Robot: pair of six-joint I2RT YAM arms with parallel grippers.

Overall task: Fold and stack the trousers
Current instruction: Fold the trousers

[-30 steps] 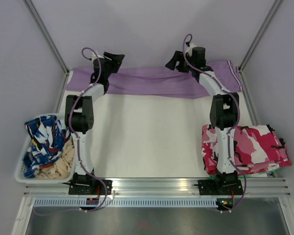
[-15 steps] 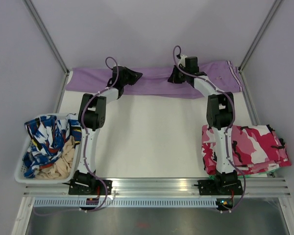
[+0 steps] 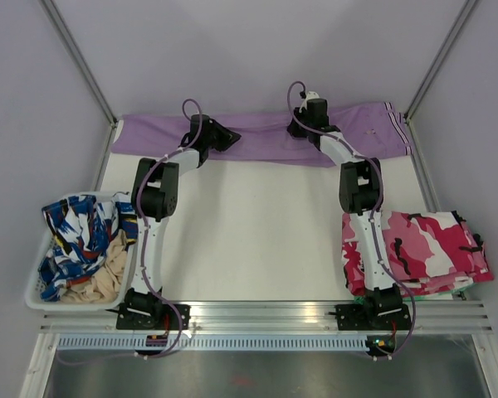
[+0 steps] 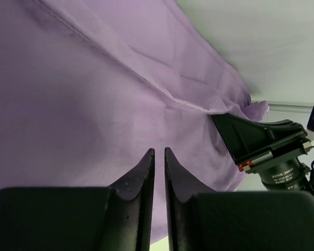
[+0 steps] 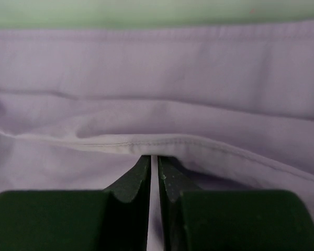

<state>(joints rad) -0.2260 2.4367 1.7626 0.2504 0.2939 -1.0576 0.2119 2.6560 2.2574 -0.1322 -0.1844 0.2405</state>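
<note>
Worktop [image 3: 249, 240]: white.
Left fingers [image 4: 140, 180]: closed to a slit over lilac cloth; grip unclear.
Right fingers [image 5: 137, 178]: nearly shut, pinching a seamed fold.
Trousers [image 3: 261, 148]: spread sideways along worktop's far edge, under both.

I can read no text, label, brand, number or sign in any of my three views. The nearest thing to lettering is some faint pale print on the other arm's round black wrist housing at the right of the left wrist view. It is too small and blurred for me to make out.
</note>
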